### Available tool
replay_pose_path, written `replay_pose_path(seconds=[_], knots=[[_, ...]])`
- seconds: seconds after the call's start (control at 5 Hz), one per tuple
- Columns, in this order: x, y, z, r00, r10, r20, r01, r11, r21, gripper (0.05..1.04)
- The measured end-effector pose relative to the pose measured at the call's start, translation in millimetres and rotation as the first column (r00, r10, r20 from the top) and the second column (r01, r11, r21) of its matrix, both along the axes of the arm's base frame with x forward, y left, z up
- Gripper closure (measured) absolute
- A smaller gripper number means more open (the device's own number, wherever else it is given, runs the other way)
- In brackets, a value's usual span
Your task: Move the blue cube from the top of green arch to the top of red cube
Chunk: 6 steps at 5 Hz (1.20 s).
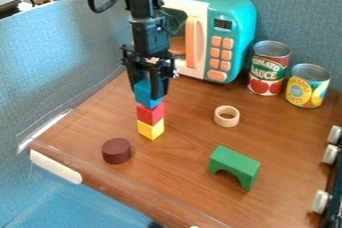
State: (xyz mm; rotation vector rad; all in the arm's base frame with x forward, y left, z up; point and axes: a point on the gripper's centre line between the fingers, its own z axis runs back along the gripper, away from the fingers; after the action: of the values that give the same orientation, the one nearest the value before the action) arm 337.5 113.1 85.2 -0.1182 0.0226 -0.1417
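The black gripper (149, 88) hangs at the upper left of the camera view, shut on the blue cube (145, 95), with a finger on either side of it. Directly beneath the blue cube is the red cube (150, 114), which rests on a yellow cube (151, 129). The blue cube's lower edge meets the red cube's top or is very close to it; contact cannot be told for certain. At the lower right the green arch (234, 164) stands on the wooden surface, its top bare.
A dark red cylinder (116, 151) sits left of the stack, a wooden ring (227, 116) right of it. Behind are a teal toy microwave (234, 32) and two cans (269, 68). Stove knobs (321, 201) line the right edge. A raised clear plastic edge (127, 192) runs along the front.
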Motion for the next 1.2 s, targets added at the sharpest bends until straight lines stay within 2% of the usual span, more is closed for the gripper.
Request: replay_pose_path(seconds=[0.6, 0.8, 1.0, 1.2], knots=[[-2.4, 2.1, -7.1, 1.0, 0.005, -0.026, -0.006, 1.0, -0.005, 0.483], [-1.4, 2.3, -6.6, 1.0, 0.01, -0.019, -0.01, 1.0, -0.004, 0.408], [-2.0, 1.8, -12.0, 0.999, 0.016, -0.035, -0.016, 1.0, -0.011, 0.128], [0.1, 1.9, -12.1, 0.999, 0.04, -0.025, -0.04, 0.999, -0.009, 0.079]])
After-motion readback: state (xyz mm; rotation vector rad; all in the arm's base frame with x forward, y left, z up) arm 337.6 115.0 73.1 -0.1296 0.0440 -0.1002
